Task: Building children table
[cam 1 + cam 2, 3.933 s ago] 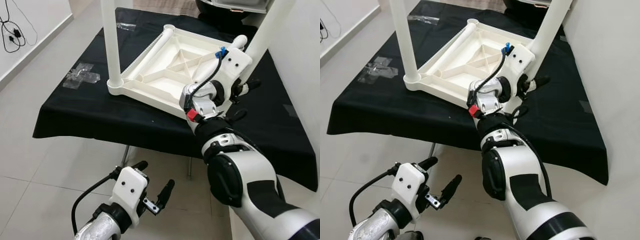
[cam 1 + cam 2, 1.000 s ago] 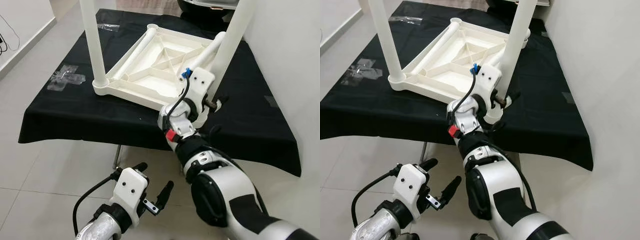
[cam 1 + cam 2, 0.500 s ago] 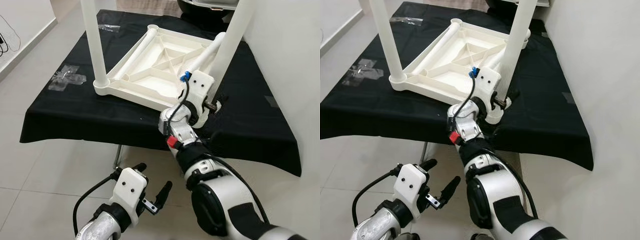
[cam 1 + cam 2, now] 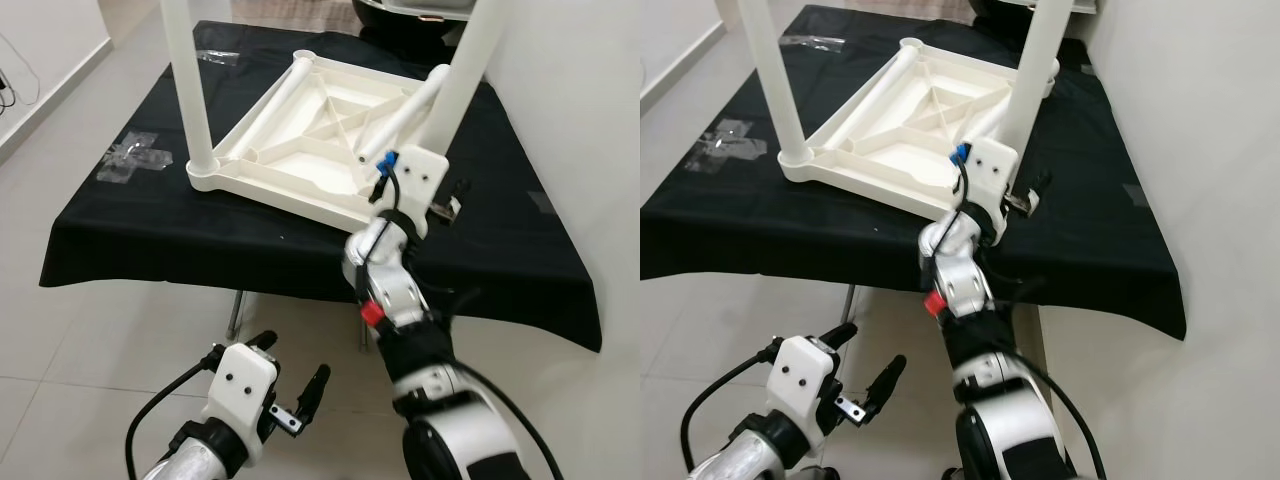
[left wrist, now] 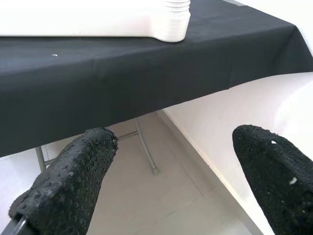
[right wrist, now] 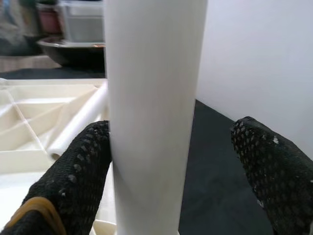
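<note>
Upturned tabletop (image 4: pixel 300 140) flat on counter (image 4: pixel 130 225); near-corner leg (image 4: pixel 462 70) stands upright. Right tool (image 6: pixel 171 161) wide, one finger touching leg, open counter beyond. Left tool (image 5: pixel 166 181) wide, in front of counter edge

Plain indoor room, likely domestic: pale glossy floor tiles (image 4: pixel 90 330), white painted wall (image 4: pixel 1200 150), black cloth-covered folding table (image 4: pixel 150 240).

The right gripper (image 6: pixel 171 166) has let go of the upright white plastic table leg (image 4: pixel 462 75) it clasped a second ago; its black fingers (image 6: pixel 73 171) now stand spread, one touching the leg. The left gripper (image 4: pixel 290 385) has sunk slightly lower.
</note>
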Tool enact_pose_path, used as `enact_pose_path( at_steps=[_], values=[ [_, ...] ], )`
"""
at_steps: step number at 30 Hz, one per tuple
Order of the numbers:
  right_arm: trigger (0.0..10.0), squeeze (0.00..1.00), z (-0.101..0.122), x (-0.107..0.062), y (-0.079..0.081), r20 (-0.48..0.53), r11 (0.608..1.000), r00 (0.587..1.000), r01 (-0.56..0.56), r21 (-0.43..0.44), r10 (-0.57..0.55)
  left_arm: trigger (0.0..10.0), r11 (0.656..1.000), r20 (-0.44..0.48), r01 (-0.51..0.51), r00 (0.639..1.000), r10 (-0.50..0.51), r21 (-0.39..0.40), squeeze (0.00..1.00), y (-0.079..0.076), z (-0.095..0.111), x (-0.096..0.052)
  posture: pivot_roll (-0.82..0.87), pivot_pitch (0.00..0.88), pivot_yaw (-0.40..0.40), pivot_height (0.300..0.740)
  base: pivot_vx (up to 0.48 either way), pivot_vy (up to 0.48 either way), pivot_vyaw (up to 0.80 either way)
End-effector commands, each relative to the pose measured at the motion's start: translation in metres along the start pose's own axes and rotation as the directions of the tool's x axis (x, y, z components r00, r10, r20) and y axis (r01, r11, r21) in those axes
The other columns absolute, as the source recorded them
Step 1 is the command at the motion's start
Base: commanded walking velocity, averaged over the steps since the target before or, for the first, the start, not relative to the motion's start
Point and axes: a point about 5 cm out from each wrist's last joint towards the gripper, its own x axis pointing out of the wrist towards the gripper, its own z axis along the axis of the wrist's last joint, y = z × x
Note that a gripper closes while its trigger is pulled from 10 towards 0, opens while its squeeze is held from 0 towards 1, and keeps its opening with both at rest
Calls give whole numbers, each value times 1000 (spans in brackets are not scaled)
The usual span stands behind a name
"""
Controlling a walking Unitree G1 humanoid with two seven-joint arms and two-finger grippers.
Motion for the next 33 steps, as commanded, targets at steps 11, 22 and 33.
enact_pose_path(
  at_steps=[11, 22, 33],
  values=[
    [10000, 0, -29, -40, -16, -160, 978, 965, -204, 43, 209, 10000, 1000, -12, 25, 1000, -25, 4, 0, -2, -5, 0, 138, 140, -113, 740, 0, 0, 0],
    [10000, 0, -39, -53, -63, -199, 911, 892, -413, 2, 405, 10000, 1000, -15, 12, 1000, -12, 4, 0, 1, -8, 0, 120, 115, -110, 740, 0, 0, 0],
    [10000, 0, -64, -59, -117, -200, 805, 805, -584, -103, 559, 10000, 989, -16, -151, 988, 151, 9, 0, 21, -11, 2, 111, 96, -102, 740, 0, 0, 0]
  ],
)
